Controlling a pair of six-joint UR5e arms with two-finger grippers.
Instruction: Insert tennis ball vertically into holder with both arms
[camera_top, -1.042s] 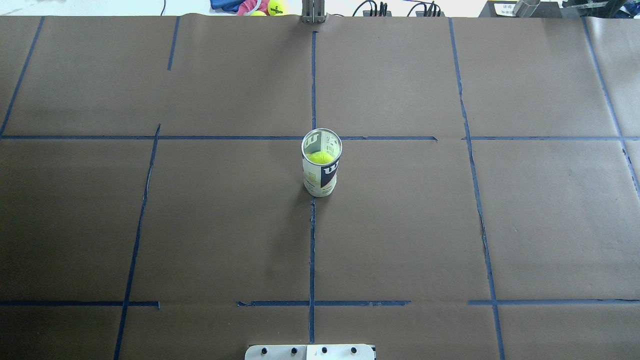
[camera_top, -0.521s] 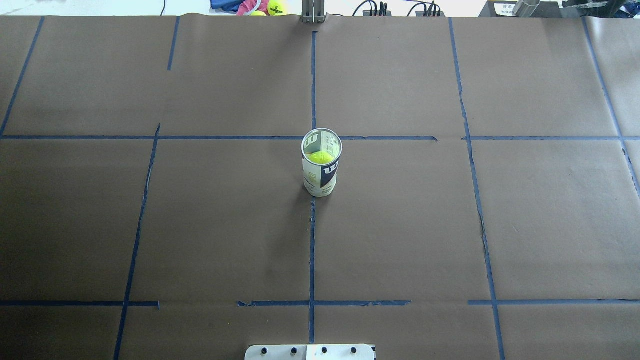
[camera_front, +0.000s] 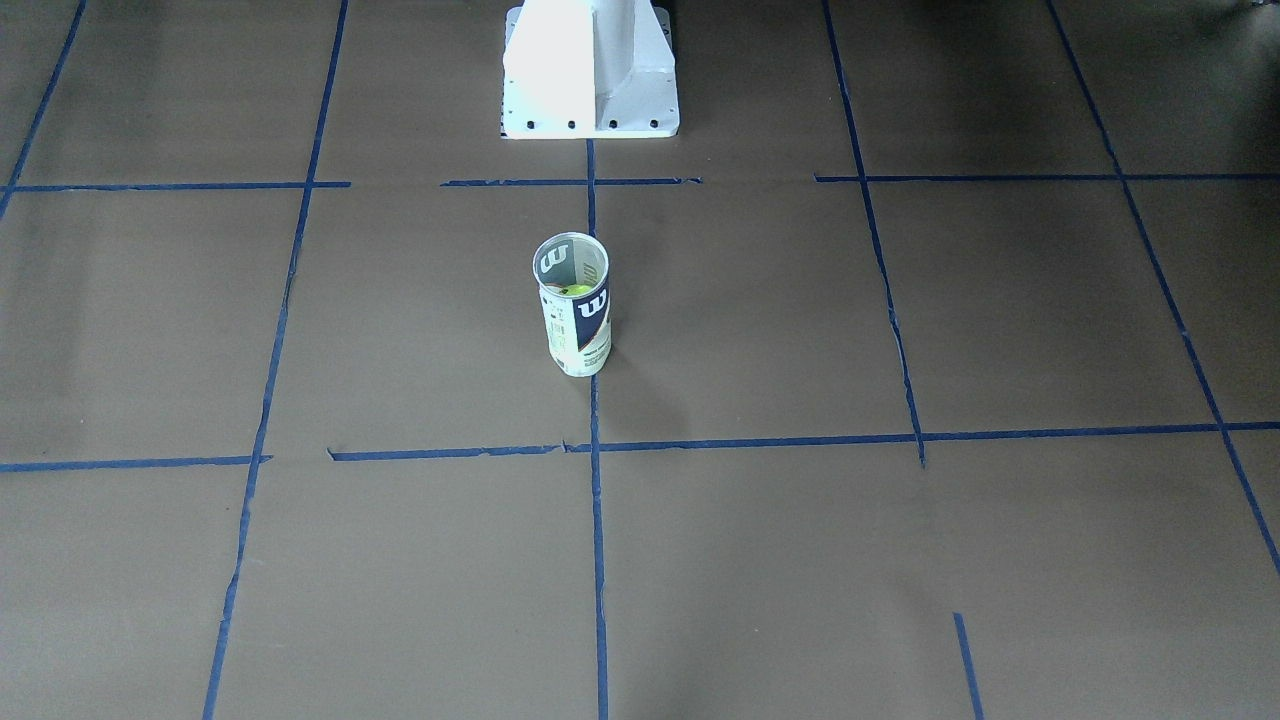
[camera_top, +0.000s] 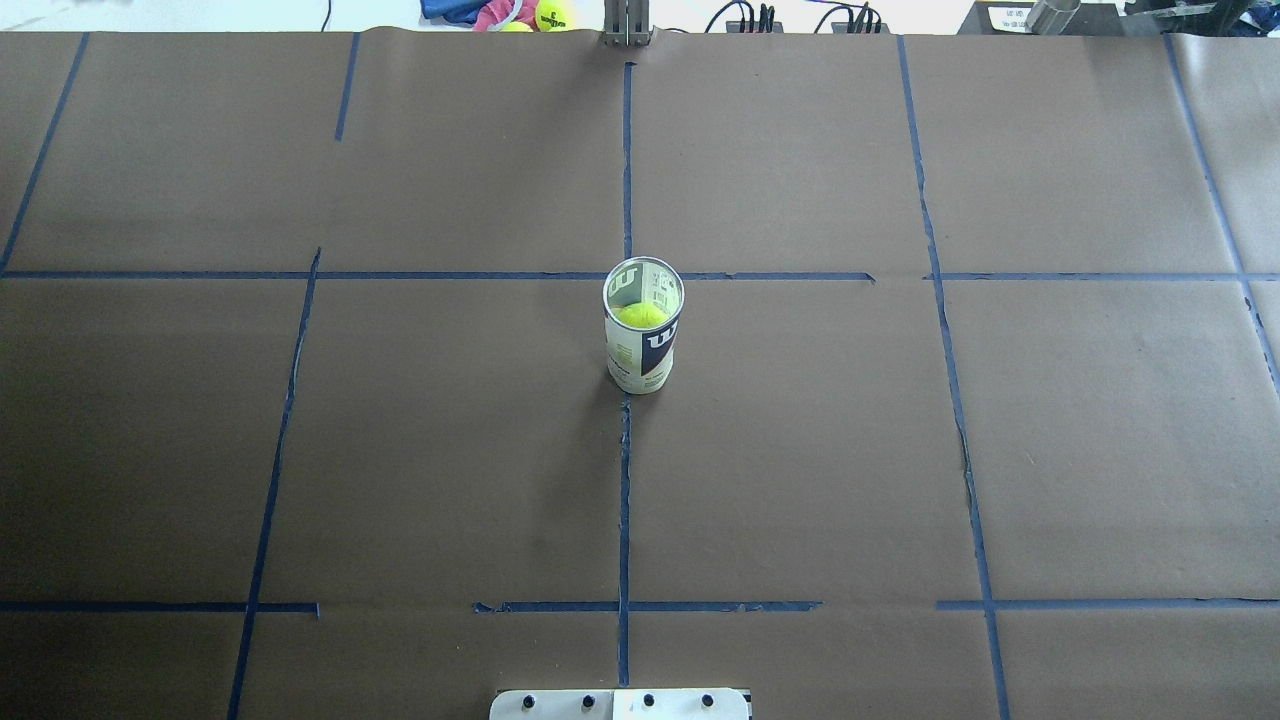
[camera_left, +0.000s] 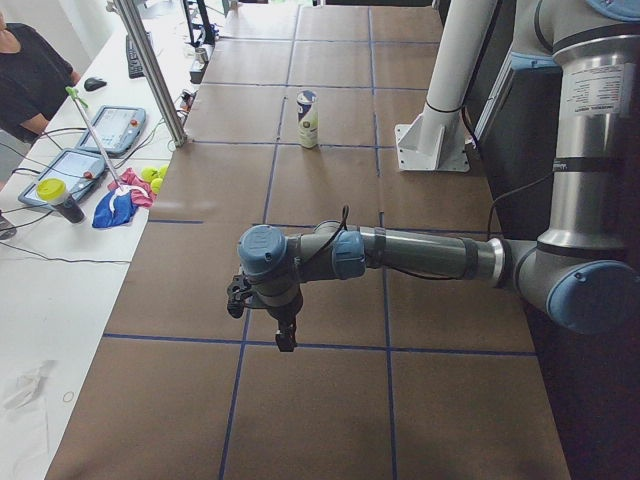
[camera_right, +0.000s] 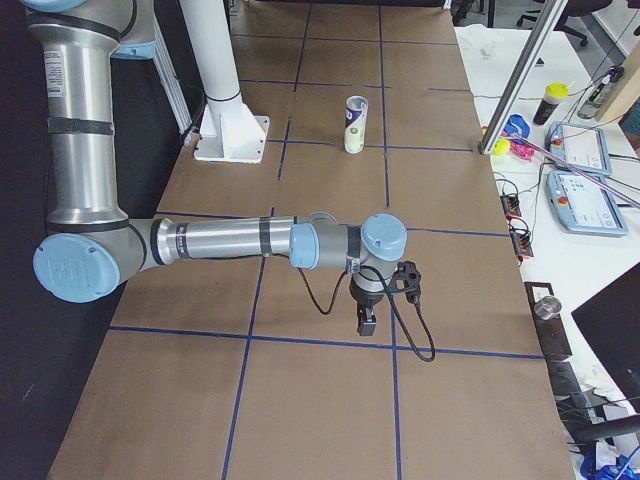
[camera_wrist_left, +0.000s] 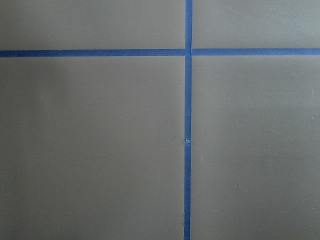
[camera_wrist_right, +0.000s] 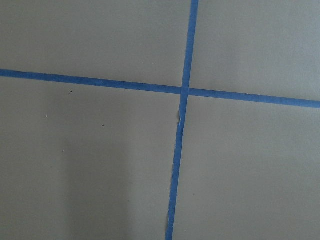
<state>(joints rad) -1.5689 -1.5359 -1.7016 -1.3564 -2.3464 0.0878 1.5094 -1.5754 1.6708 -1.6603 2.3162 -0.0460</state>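
The tennis-ball can (camera_top: 641, 350) stands upright near the middle of the desk (camera_top: 300, 450). Its open mouth faces up and its foot rests on the central blue tape line (camera_top: 624, 500). The tennis ball (camera_top: 641, 315) sits inside the can, below the rim, and shows through the mouth in the overhead view. From the front-facing view only a sliver of its yellow-green shows. Nothing touches the can.

The left arm (camera_left: 420, 255) stretches out low over the brown paper towards the desk's end on the robot's left, well apart from the can. Its left tool (camera_left: 285, 335) points straight down above the paper, near a tape line. Whether its fingers are spread or closed I cannot tell. The right arm (camera_right: 220, 240) lies out the same way towards the opposite end. The right tool (camera_right: 365, 318) hangs downward just above a tape line, and its state also cannot be told. Both wrist views show only paper and crossing tape.

The white pedestal (camera_front: 590, 70) stands on the desk's robot side, in line with the can. Spare tennis balls (camera_top: 551, 14) lie beyond the far edge, beside some pink and blue cloth.
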